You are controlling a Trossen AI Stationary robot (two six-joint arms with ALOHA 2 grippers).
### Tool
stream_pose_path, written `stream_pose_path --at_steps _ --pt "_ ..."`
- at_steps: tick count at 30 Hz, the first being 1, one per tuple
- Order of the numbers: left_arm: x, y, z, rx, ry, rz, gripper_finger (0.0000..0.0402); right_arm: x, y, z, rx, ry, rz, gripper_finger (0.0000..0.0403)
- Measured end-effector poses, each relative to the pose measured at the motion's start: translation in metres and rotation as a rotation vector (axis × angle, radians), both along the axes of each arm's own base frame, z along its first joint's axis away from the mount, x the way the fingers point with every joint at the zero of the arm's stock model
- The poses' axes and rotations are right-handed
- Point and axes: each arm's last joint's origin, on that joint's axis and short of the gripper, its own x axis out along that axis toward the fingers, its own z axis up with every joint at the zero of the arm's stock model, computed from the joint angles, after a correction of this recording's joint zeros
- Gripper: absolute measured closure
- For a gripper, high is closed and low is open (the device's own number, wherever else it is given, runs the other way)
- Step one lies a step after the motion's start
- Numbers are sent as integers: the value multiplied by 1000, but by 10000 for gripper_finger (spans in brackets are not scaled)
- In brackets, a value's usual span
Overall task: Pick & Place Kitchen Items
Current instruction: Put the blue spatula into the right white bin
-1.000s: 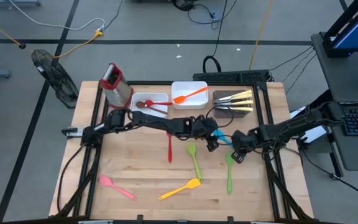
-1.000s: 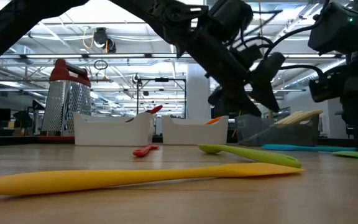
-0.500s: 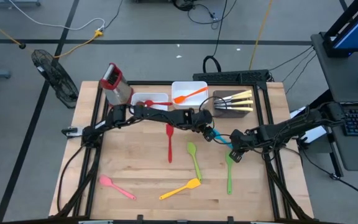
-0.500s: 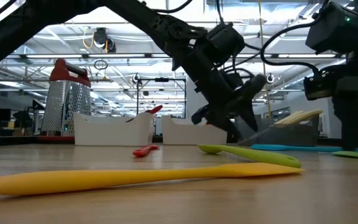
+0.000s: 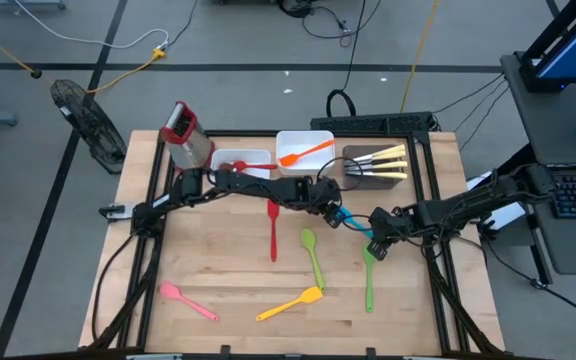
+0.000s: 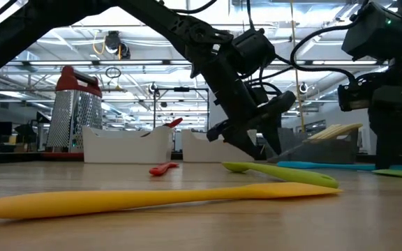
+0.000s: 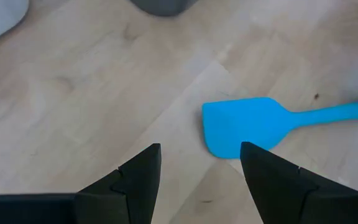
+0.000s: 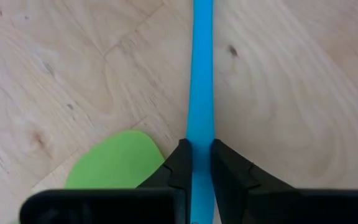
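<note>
Right gripper (image 8: 196, 163) pinches the handle of the blue spatula (image 7: 247, 126), which lies flat on the table (image 5: 228, 270) near the dark tray (image 5: 373, 175). Left gripper (image 7: 199, 163), jaws spread wide and empty, hovers just over the spatula's blade. A green spatula (image 8: 112, 158) lies beside the handle.

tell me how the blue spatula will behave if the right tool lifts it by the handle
The blue spatula is probably light: thin handle, flat blade. Held by the right tool far along the handle, the blade end may droop or swing. It lies flat on the table, so rolling seems unlikely.
</note>
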Motion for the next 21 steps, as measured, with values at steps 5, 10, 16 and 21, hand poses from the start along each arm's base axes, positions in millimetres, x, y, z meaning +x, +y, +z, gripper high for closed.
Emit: stream_pose_path --at_steps 5,10,16,21 --pt "1 -1 1 -15 -10 -29 154 0 0 0 0 0 0 375" --pt "2 -1 1 -13 -25 -27 147 0 0 0 0 2 1 375" --pt "3 -2 2 37 -28 -5 146 0 0 -2 -3 23 1 375" --pt "3 -9 2 70 -20 -40 146 0 0 -7 -3 57 2 375"
